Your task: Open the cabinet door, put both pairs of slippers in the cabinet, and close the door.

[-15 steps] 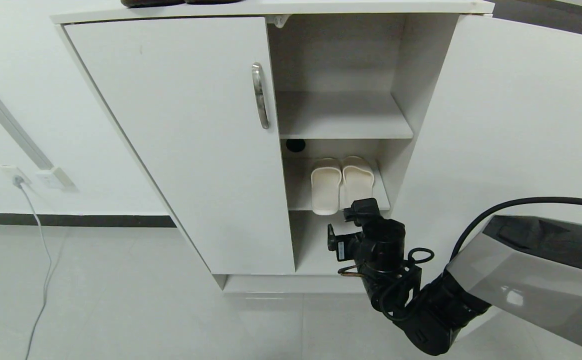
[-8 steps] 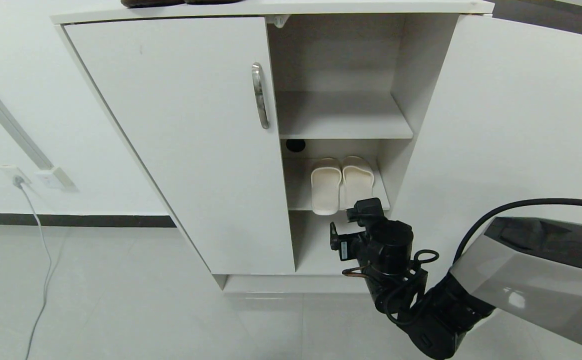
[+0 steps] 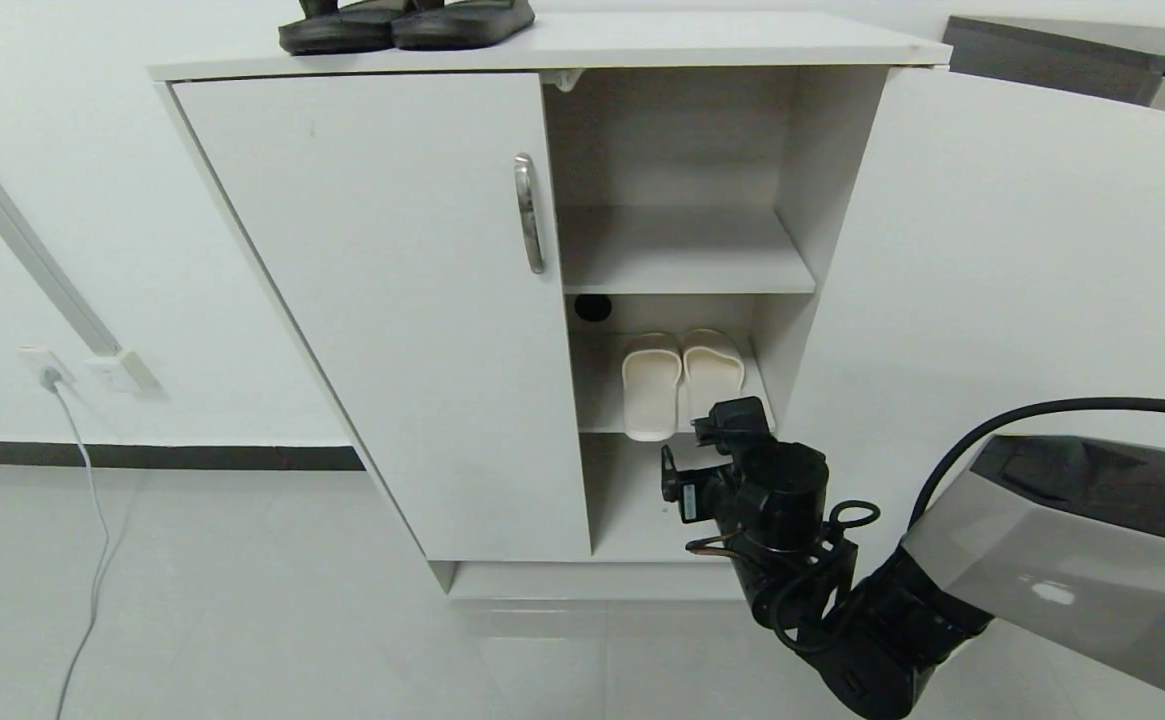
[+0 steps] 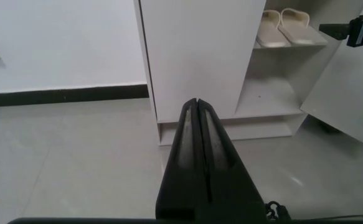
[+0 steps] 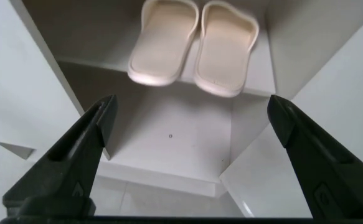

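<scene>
**Right gripper spread wide before the open cabinet; one pair of slippers shelved, one on top**

The right gripper (image 5: 192, 104) stands wide open and holds nothing. Its two dark fingers (image 5: 75, 162) frame the lower half of the open cabinet bay in the right wrist view. In the head view the right arm (image 3: 792, 540) sits at lower centre-right, level with the bottom compartment (image 3: 632, 500) and just in front of it.

The cream slippers (image 3: 682, 380) lie side by side on the middle shelf (image 3: 597, 385), directly beyond the gripper. Their near ends reach the shelf's front edge, and the left one overhangs it slightly. A round hole (image 3: 592, 307) marks the back panel above them. The upper shelf (image 3: 682, 250) carries nothing.

The left gripper (image 4: 197, 109) is pressed fully closed, with nothing between its fingers. It points across the pale floor (image 4: 75, 162) toward the foot of the cabinet (image 3: 542, 45).

The right door (image 3: 992, 270) is swung open and fills the right of the head view. The left door (image 3: 382, 300) is closed, with a vertical metal handle (image 3: 530, 213) at its inner edge. The black slippers (image 3: 407, 22) rest on the cabinet top, at the upper centre-left edge of the frame.

At far left a wall socket (image 3: 47, 375) feeds a grey cable (image 3: 92, 520) that hangs past the dark baseboard (image 3: 142, 456) to the floor.
</scene>
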Tool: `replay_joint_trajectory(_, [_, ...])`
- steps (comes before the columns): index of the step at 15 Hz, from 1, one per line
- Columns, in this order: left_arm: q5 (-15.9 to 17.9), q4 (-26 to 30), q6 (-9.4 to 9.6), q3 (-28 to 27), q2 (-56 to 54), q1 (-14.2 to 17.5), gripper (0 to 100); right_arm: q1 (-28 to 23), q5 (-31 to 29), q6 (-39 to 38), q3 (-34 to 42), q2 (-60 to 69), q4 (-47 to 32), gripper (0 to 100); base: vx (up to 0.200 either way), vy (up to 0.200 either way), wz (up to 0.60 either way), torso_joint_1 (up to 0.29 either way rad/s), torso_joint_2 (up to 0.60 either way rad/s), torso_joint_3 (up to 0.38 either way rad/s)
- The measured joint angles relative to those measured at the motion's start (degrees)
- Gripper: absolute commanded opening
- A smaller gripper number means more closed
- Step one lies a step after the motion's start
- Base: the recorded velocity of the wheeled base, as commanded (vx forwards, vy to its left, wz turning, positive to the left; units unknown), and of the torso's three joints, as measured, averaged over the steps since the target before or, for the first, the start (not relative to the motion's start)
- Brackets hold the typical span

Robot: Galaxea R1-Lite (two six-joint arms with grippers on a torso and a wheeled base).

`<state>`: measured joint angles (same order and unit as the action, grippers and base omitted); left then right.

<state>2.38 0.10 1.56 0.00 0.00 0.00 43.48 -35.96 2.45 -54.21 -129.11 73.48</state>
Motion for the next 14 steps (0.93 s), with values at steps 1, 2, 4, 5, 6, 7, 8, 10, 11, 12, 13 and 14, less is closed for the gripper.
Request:
replay_joint_trajectory(1, [0.0,0.0,0.02,0.0,0.0,0.0,0,0.0,0.0,0.0,0.0,0.0,0.2,100,0.000,0.000,0.00,0.002,0.00,0.198])
replay_joint_trajectory(2, [0.0,0.0,0.02,0.0,0.0,0.0,0,0.0,0.0,0.0,0.0,0.0,0.3,100,0.000,0.000,0.00,0.007,0.00,0.217])
replay_joint_trajectory(4, [0.0,0.0,0.02,0.0,0.0,0.0,0,0.0,0.0,0.0,0.0,0.0,0.3,100,0.000,0.000,0.00,0.005,0.00,0.190])
replay_joint_trajectory(5, [0.0,0.0,0.02,0.0,0.0,0.0,0,0.0,0.0,0.0,0.0,0.1,0.3,100,0.000,0.000,0.00,0.002,0.00,0.198])
replay_joint_trajectory(6, [0.0,0.0,0.02,0.0,0.0,0.0,0,0.0,0.0,0.0,0.0,0.1,0.3,100,0.000,0.000,0.00,0.002,0.00,0.119])
replay_joint_trajectory(7, [0.0,0.0,-0.01,0.0,0.0,0.0,0,0.0,-0.1,0.0,0.0,0.1,0.3,100,0.000,0.000,0.00,-0.002,0.00,0.076])
replay_joint_trajectory(8, [0.0,0.0,0.05,0.0,0.0,0.0,0,0.0,-0.2,0.0,0.0,0.1,0.3,100,0.000,0.000,0.00,0.000,0.00,0.000])
replay_joint_trajectory(10, [0.0,0.0,0.07,0.0,0.0,0.0,0,0.0,-0.8,0.0,0.1,0.1,0.3,100,0.000,0.000,0.00,0.000,0.00,0.000])
replay_joint_trajectory(11, [0.0,0.0,0.05,0.0,0.0,0.0,0,0.0,-0.8,0.0,0.1,0.1,0.3,100,0.000,0.000,0.00,0.000,0.00,0.000])
replay_joint_trajectory(12, [0.0,0.0,0.00,0.0,0.0,0.0,0,0.0,-0.7,0.0,0.1,0.1,0.3,100,0.000,0.000,0.00,0.000,0.00,0.000])
replay_joint_trajectory(13, [0.0,0.0,-0.04,0.0,0.0,0.0,0,0.0,-0.8,0.0,0.1,0.1,0.3,100,0.000,0.000,0.00,0.000,0.00,0.000])
replay_joint_trajectory(14, [0.0,0.0,-0.06,0.0,0.0,0.0,0,0.0,-0.7,0.0,0.1,0.1,0.3,100,0.000,0.000,0.00,0.000,0.00,0.000])
